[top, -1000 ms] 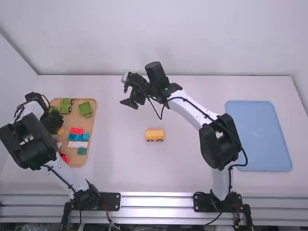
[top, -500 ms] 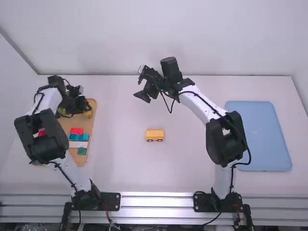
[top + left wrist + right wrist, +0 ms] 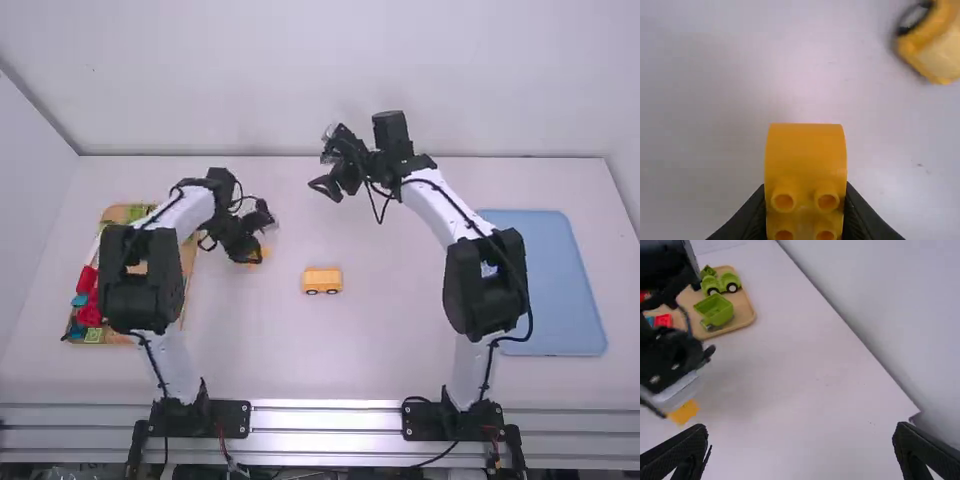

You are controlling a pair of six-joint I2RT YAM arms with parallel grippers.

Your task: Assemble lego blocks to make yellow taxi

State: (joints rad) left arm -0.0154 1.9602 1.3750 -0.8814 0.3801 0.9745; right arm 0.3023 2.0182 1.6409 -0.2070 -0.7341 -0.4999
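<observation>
One yellow block (image 3: 806, 155) is up over the left part of the white table (image 3: 250, 350), in the tips of the left gripper (image 3: 252, 254). Its two fingers (image 3: 752, 215) are closed snug on it, one on each side, and four round bumps show on the block. Near it, to the right, sits one yellow car piece (image 3: 322, 279) with two dark wheels on the side that shows — it stands by itself on the table.

The right gripper (image 3: 320, 178) is in the air, farther back than the car piece. Its two fingers are wide apart, with nothing between them.

One wooden tray (image 3: 745, 310) lies at the left end of the table. On it are one green car (image 3: 721, 283) with two wheels showing, one green scoop (image 3: 716, 310) and some red blocks (image 3: 88, 292) — I cannot tell how many. One blue tray (image 3: 550, 280) lies flat at the right end.
</observation>
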